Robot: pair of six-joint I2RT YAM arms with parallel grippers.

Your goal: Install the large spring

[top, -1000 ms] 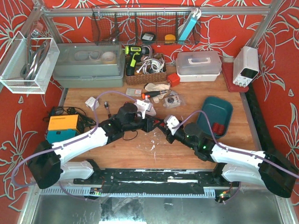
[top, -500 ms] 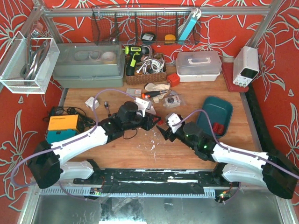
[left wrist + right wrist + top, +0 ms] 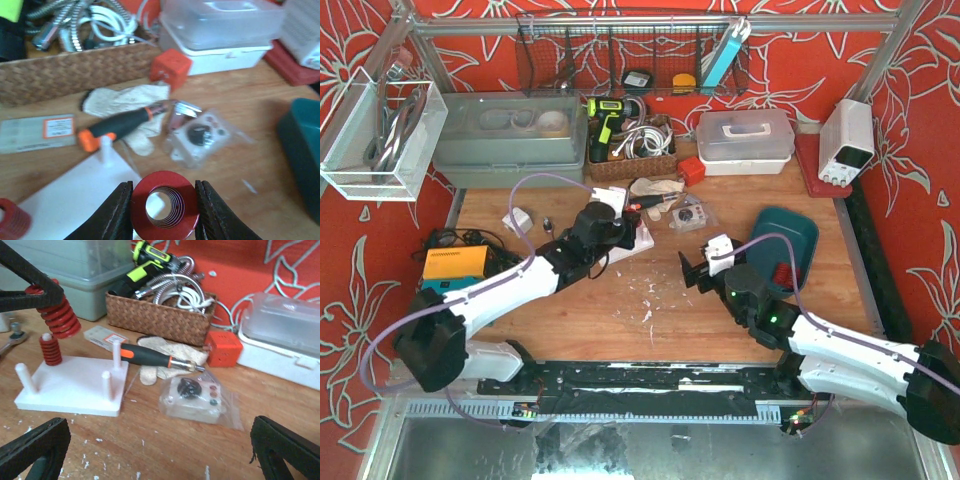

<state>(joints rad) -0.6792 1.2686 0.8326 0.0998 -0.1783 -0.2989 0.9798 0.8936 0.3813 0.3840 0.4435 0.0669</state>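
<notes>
The large spring (image 3: 56, 314) is gripped at one end by the left hand (image 3: 163, 209). It has been carried from mid-tabletop (image 3: 620, 320) to hang tilted over the white peg board (image 3: 75, 385), just above a small spring (image 3: 50, 351) seated on a peg. The right hand (image 3: 695, 270), fingers spread wide, has been drawn back toward the teal tray (image 3: 790, 235).

At upper left of the right wrist view, the large coiled metal spring (image 3: 56, 312) is bright red; the flat plastic peg board (image 3: 75, 385) beneath is white. The backdrop wall (image 3: 920, 110) shows white flowers on red.
</notes>
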